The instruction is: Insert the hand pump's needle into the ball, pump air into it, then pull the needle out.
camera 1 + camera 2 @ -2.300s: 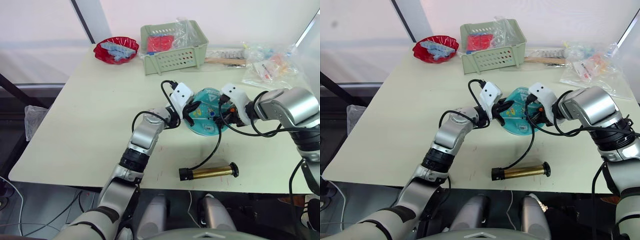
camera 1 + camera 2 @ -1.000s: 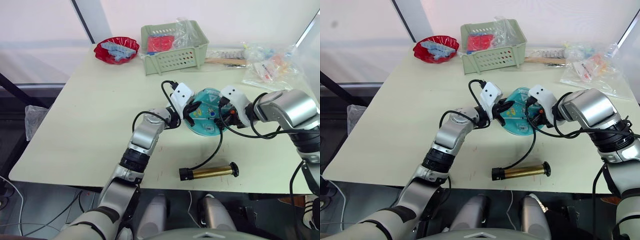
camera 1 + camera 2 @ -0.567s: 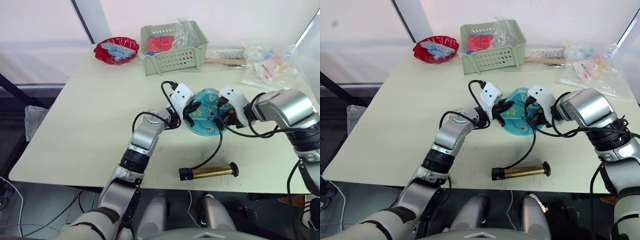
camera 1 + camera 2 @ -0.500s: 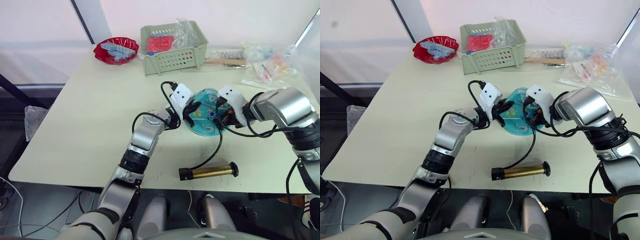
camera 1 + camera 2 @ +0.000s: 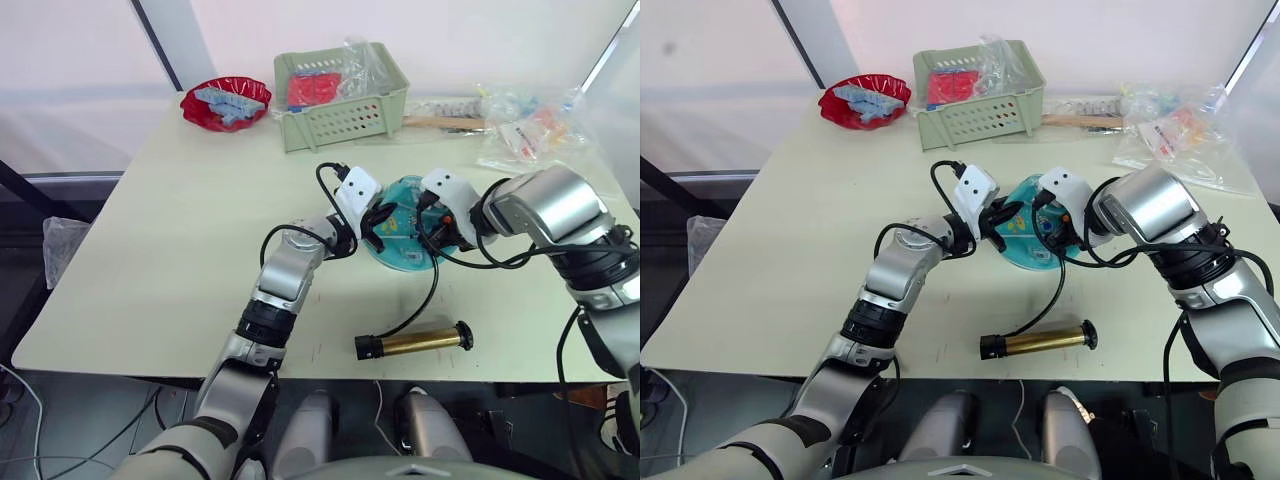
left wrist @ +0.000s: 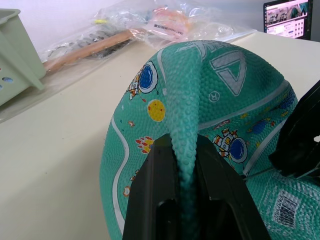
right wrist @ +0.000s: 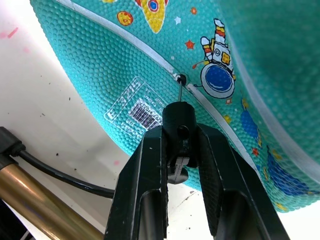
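Your ball point(image 5: 405, 235) lies flat and deflated on the pale table point(image 5: 170, 240), near the middle, between the two grippers. It is soft and folds easily: the left gripper point(image 6: 186, 165) is pinching a raised fold of its rubber skin, fingers closed tight on the ridge. Expect it to give under any push, so that pinch is what braces it; the pebbled surface should grip well.

The right gripper point(image 7: 176, 150) is clamped on the black fitting of the needle point(image 7: 179, 92), whose thin pin meets the small valve hole on the white seam. The pin is slender and will likely bend if you press off-axis. How deep the tip sits in the hole is hard to make out.

The hand pump point(image 5: 412, 343) lies untouched on the table, near the front edge, its hose point(image 5: 428, 295) looping up to the fitting. The green basket point(image 5: 340, 95) and red bowl point(image 5: 225, 102) sit side by side at the back.
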Motion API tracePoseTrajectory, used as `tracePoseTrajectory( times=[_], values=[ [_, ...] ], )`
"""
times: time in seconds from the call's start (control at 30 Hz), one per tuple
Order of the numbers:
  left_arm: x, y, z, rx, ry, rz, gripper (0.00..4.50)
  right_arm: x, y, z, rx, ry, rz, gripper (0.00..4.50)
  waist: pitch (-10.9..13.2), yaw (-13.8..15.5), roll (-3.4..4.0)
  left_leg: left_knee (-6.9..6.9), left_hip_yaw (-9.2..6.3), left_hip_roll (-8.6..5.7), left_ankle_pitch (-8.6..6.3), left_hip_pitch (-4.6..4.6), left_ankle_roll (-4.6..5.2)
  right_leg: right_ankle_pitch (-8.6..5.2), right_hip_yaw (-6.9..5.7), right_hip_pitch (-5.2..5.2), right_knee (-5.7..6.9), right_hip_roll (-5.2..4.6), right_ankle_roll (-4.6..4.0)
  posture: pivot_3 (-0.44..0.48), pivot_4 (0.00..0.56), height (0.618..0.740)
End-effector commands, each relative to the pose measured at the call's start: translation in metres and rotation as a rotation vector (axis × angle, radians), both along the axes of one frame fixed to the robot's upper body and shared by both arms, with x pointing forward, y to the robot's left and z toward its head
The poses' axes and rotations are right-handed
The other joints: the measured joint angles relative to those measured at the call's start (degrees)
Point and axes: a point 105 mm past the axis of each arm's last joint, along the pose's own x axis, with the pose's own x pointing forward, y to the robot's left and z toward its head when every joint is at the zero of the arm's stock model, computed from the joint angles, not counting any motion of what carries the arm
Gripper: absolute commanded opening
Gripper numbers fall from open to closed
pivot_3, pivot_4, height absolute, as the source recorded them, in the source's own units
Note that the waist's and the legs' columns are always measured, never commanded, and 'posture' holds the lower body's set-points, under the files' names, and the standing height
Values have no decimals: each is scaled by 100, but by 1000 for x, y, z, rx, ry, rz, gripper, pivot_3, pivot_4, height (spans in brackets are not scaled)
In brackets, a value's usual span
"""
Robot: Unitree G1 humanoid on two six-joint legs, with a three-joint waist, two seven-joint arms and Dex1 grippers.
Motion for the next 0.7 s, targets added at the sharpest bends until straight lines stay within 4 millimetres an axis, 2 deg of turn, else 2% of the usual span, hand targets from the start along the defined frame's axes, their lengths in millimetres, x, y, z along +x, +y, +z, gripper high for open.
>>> tracePoseTrajectory(
  times=[0.03,0.47,0.6,0.7],
  values=[
    [-19,-25,-28,33,106,-116,6,1,23,10,21,-35,56,325,-4,-9,1,0,-1,0,0,3,0,0,2,1,1,1,0,0,150,737],
    [-21,-27,-29,28,115,-120,6,7,37,-10,-2,13,30,325,-75,-39,3,-2,-4,1,1,26,0,1,10,15,2,5,-2,0,150,737],
    [-22,-27,-30,27,118,-120,6,13,38,-17,2,17,1,325,-84,-82,-2,-16,-2,2,-1,87,0,-1,11,74,-6,7,-3,0,150,737],
    [-23,-28,-30,25,120,-122,6,15,37,-22,0,21,-1,325,-97,-142,-7,-14,-10,3,0,100,0,-1,10,89,-6,13,-1,0,150,737]
  ],
)
